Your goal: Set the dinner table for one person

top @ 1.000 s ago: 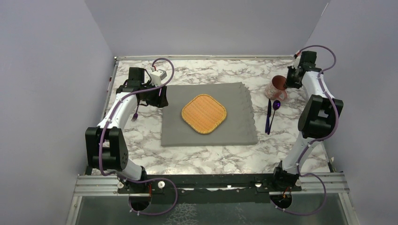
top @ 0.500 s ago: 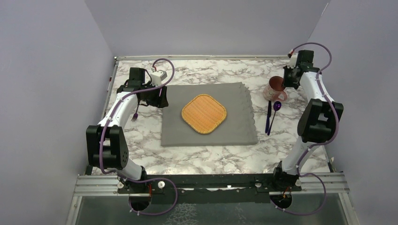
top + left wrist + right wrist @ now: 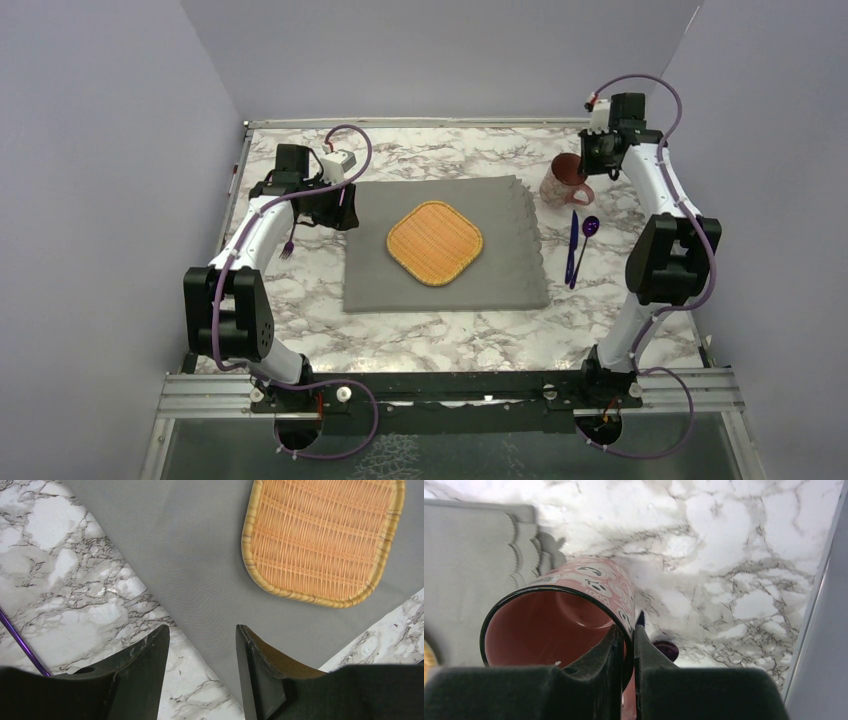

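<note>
Seen from overhead, a white-and-grey marble desk [image 3: 450,340] fills the centre of the frame, with lilac walls around it and two robot arms rising from its bottom edge. A grey cloth placemat [image 3: 400,285] with a scalloped right edge lies in the middle of the desk, and a square woven orange tray [image 3: 435,242] sits at the centre of the placemat. At the upper right, the right jaws are nearly pressed together, pinching the wall of a pink patterned mug [image 3: 562,183] just past the placemat's far right corner. The right wrist view shows one finger [image 3: 604,657] inside the mug's rim and the other [image 3: 651,657] outside it, with the mug's dark-rimmed mouth facing the camera. Whether its base rests on the desk cannot be told. Below the mug, a purple knife [image 3: 572,245] and a purple spoon [image 3: 586,240] lie side by side on the marble just right of the placemat. At the upper left, the left jaws are spread partway and hold nothing. They sit over the placemat's left edge where cloth meets marble. A purple fork [image 3: 288,247] lies on the marble just left of the placemat, partly hidden by the left arm [image 3: 255,225].
</note>
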Action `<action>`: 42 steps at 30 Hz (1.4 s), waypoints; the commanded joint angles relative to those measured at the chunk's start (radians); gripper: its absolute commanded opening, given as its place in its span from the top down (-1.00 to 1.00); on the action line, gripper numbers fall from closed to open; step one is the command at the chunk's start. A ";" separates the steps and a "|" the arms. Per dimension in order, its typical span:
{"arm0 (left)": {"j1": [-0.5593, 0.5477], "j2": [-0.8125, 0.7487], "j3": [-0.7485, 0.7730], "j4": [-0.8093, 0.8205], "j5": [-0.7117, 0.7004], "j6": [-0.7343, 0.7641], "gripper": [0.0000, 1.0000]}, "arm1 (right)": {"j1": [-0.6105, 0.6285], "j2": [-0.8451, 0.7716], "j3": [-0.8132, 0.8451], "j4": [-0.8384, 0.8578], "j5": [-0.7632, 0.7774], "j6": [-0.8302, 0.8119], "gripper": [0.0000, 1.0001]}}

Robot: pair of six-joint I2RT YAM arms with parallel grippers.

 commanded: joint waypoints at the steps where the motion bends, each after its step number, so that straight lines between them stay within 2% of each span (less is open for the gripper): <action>1: 0.006 0.010 0.007 0.017 0.021 -0.005 -0.08 | 0.033 -0.036 0.134 -0.019 -0.054 -0.002 0.99; 17: 0.006 0.006 0.010 0.016 -0.005 -0.003 -0.08 | 0.200 0.145 0.330 -0.198 -0.068 -0.003 0.99; 42: 0.006 0.001 0.006 0.017 -0.012 -0.004 -0.08 | 0.329 0.264 0.402 -0.257 -0.021 0.000 0.99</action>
